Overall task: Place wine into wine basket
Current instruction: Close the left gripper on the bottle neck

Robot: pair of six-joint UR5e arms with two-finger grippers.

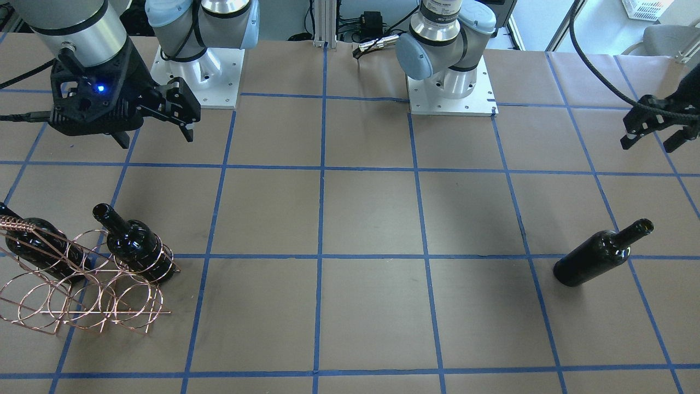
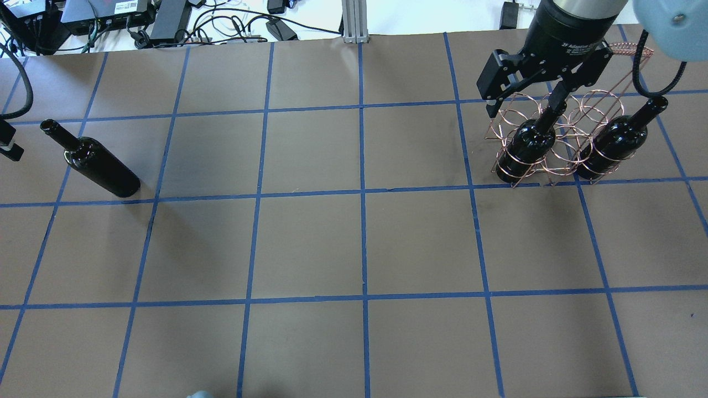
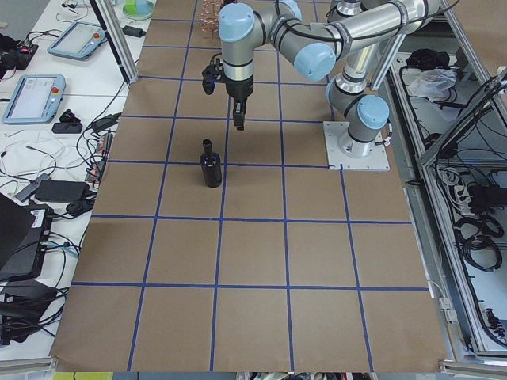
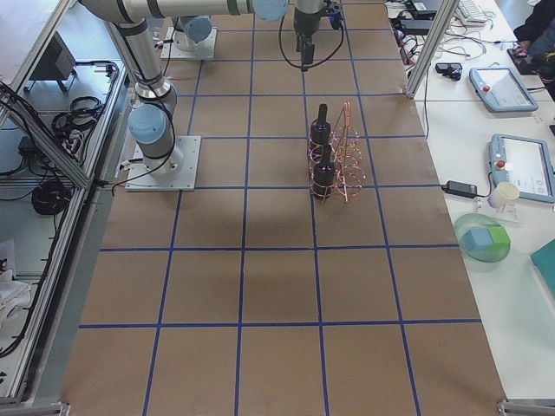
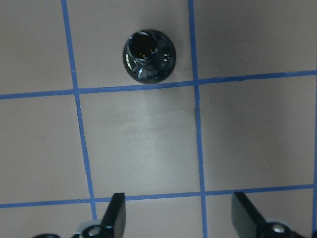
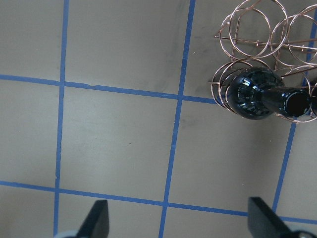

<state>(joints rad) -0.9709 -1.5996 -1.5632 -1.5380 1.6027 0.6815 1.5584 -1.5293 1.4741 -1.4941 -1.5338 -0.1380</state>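
Note:
One dark wine bottle [image 2: 94,168] stands upright and alone on the table's left side; it also shows in the front view [image 1: 599,257] and from above in the left wrist view [image 5: 148,54]. My left gripper [image 5: 181,218] is open and empty, hovering beside it, at the overhead view's left edge [image 2: 8,146]. The copper wire basket [image 2: 558,124] stands at the far right and holds two bottles [image 2: 528,146] [image 2: 614,141] in its outer loops. The loops between them hold nothing. My right gripper [image 2: 522,102] is open and empty, high above the basket.
The brown table [image 2: 359,243] carries a blue tape grid. The arm bases [image 1: 197,71] [image 1: 451,82] stand on white plates at the robot's side. Cables and power supplies [image 2: 166,22] lie beyond the far edge.

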